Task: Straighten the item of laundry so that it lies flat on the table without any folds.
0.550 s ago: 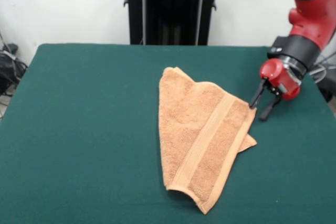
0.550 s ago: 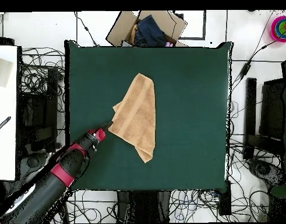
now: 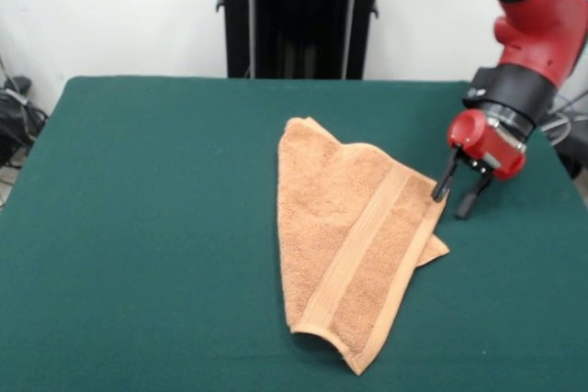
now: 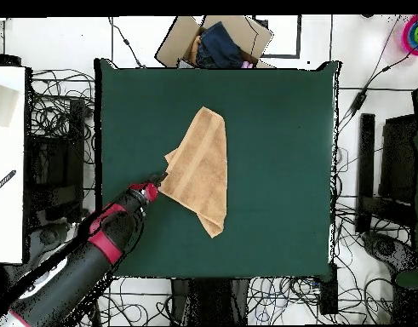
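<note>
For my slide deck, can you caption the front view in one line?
Sawyer's open gripper hovers at the edge of a folded orange-tan towel lying on the green table.

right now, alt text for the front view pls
A light orange-tan towel lies folded over on itself on a dark green table. The red gripper, fingers open, hovers at its right edge.

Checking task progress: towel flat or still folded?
Folded. The towel lies doubled over on the table, an under-layer corner poking out beside the gripper.
</note>
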